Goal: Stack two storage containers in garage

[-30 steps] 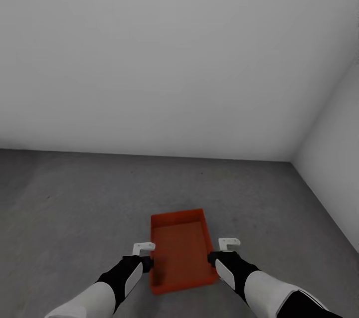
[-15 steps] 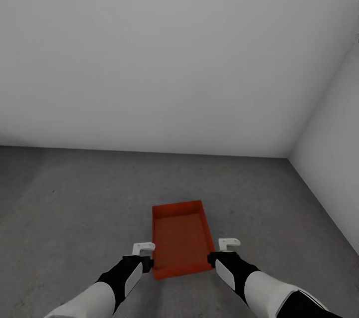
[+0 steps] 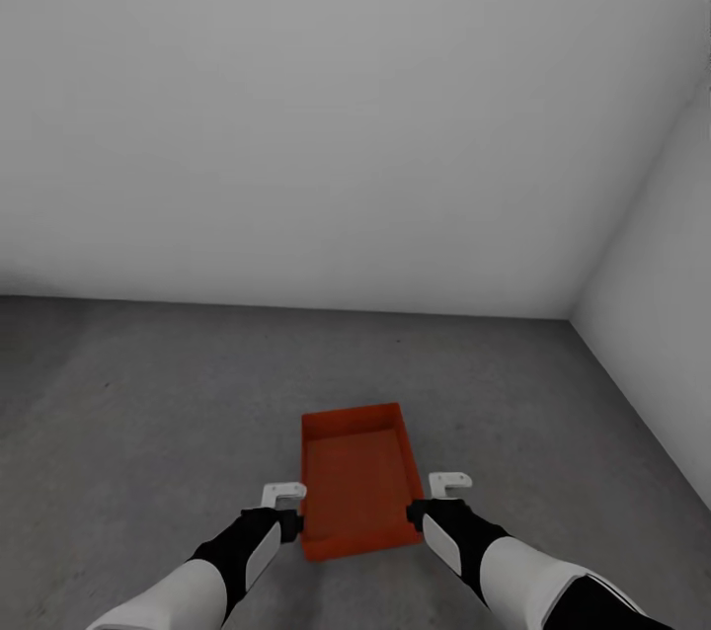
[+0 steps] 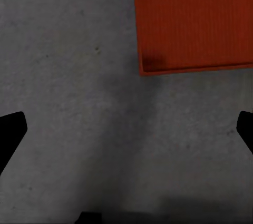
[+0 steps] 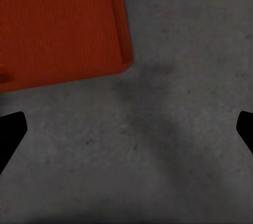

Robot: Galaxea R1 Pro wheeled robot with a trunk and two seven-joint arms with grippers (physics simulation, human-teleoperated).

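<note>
Both grippers are hanging spread wide and empty: the left gripper (image 3: 284, 492) and the right gripper (image 3: 449, 484) are flanking the near end of an orange-red storage container (image 3: 357, 489) without touching it. In each wrist view only the dark fingertips (image 4: 11, 129) are showing at the frame edges, with bare concrete between them and a corner of the bin (image 4: 195, 21) lying ahead. Compared with a second ago, the bin is sitting slightly farther out from the grippers and its near wall is showing less in the head view, which suggests the robot is backing off after setting it down. That would leave one container placed on the garage floor (image 3: 148, 433), resting flat well away from the corner of the pale walls (image 3: 346, 117). It is looking plain, lidless, shallow and rectangular, with tapered sides and an empty interior.
</note>
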